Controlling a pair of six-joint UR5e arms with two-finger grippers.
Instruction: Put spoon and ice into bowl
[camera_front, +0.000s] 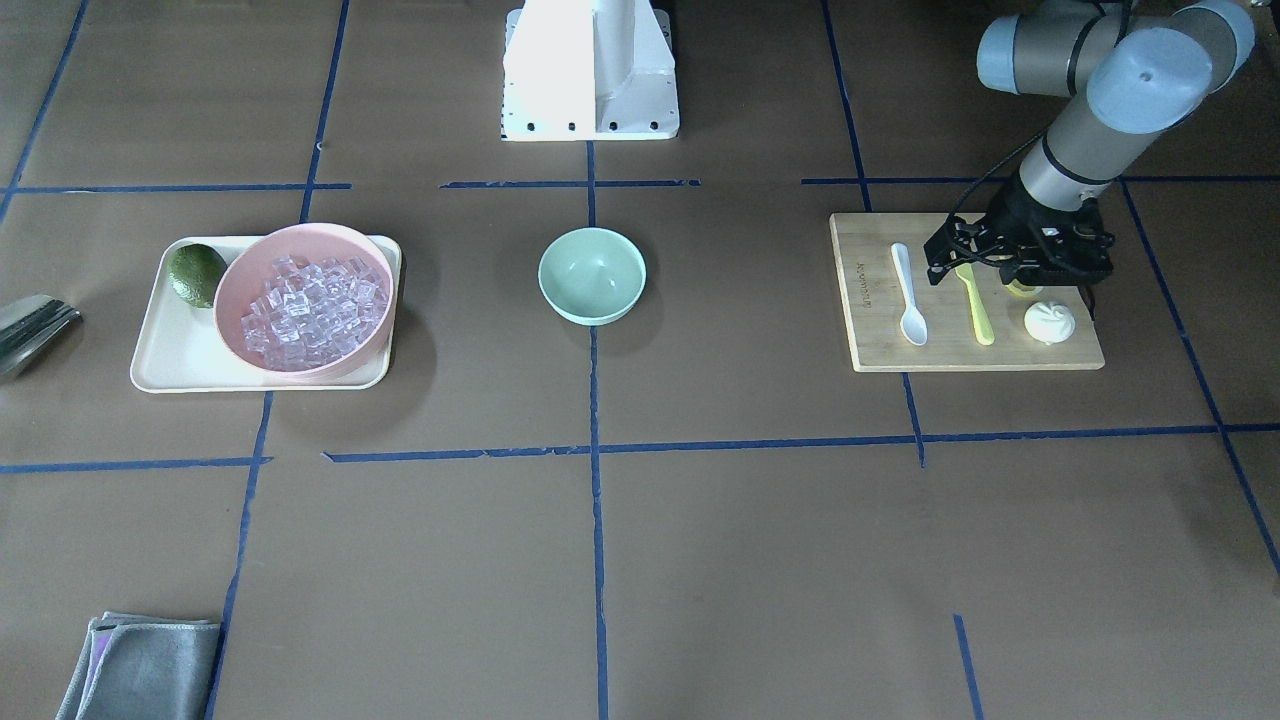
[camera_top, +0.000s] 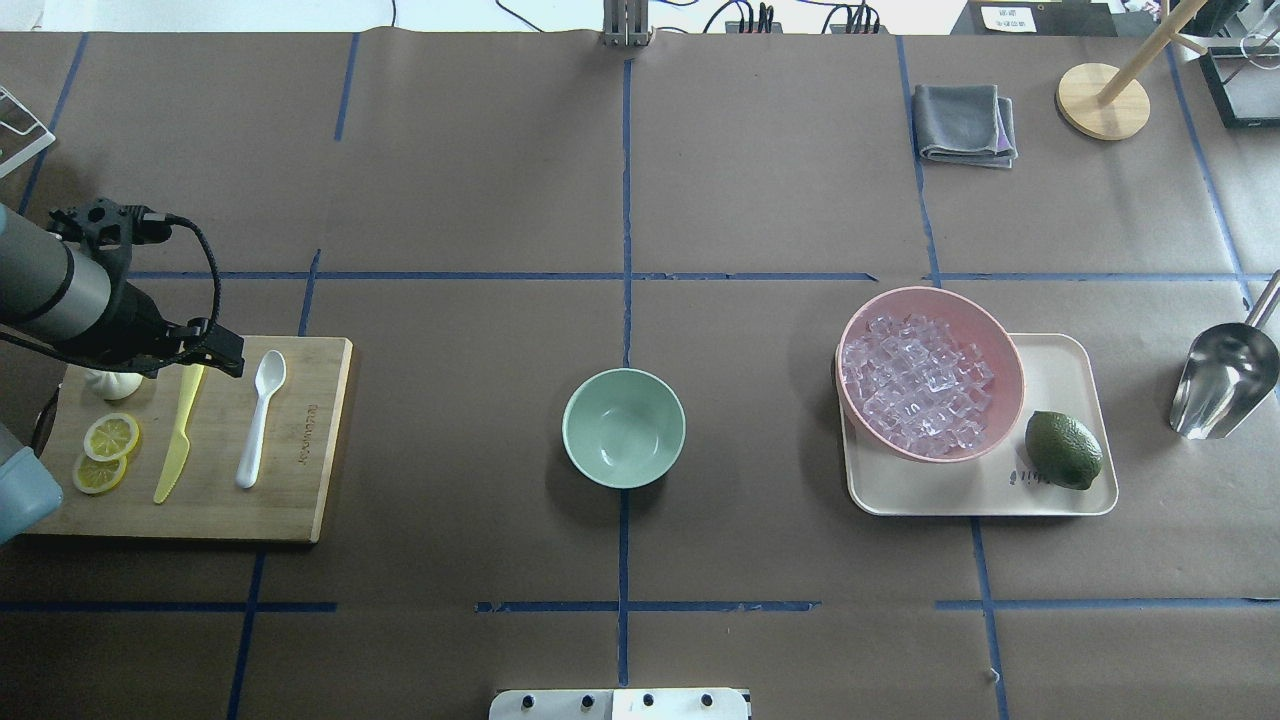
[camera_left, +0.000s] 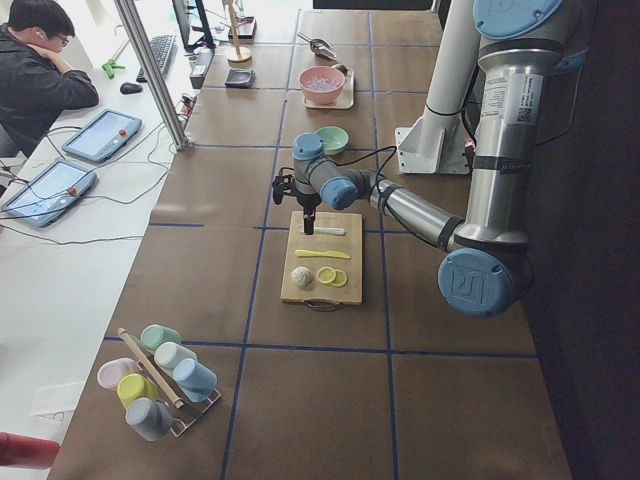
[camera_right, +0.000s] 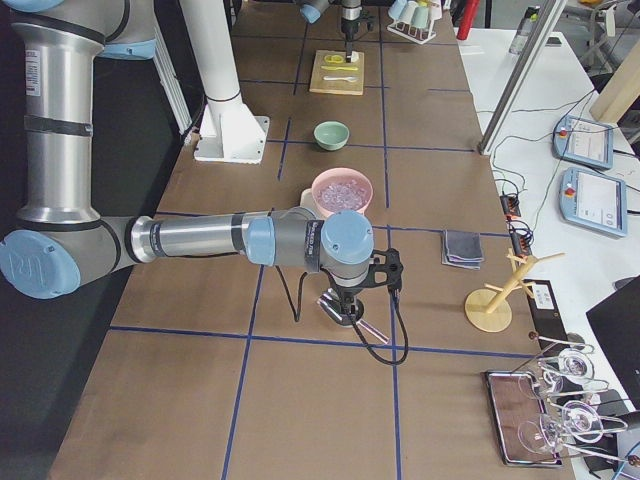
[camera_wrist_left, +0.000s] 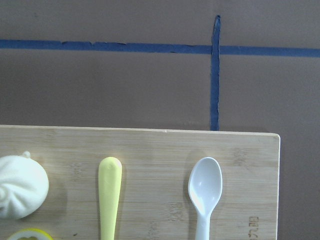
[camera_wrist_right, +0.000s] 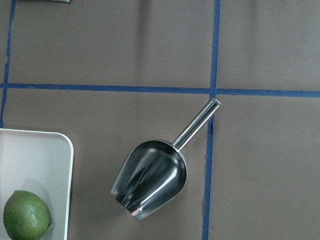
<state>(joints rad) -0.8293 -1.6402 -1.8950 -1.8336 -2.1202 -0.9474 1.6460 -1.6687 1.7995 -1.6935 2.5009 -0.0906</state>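
Note:
The white spoon (camera_top: 255, 430) lies on a wooden cutting board (camera_top: 290, 500), beside a yellow-green knife (camera_top: 178, 440); it also shows in the left wrist view (camera_wrist_left: 205, 192). My left gripper (camera_top: 215, 352) hovers over the board's far end, above the knife's handle and just left of the spoon's scoop. It looks open and empty (camera_front: 960, 262). The empty mint-green bowl (camera_top: 623, 428) stands at the table's middle. The ice (camera_top: 920, 385) fills a pink bowl (camera_top: 940, 293). My right gripper (camera_right: 350, 300) hangs over a metal scoop (camera_wrist_right: 152, 180); it is open.
The pink bowl and a lime (camera_top: 1063, 450) sit on a cream tray (camera_top: 1060, 360). A bun (camera_front: 1049, 322) and lemon slices (camera_top: 110, 437) share the board. A grey cloth (camera_top: 965, 122) and a wooden stand (camera_top: 1103, 100) are at the far right.

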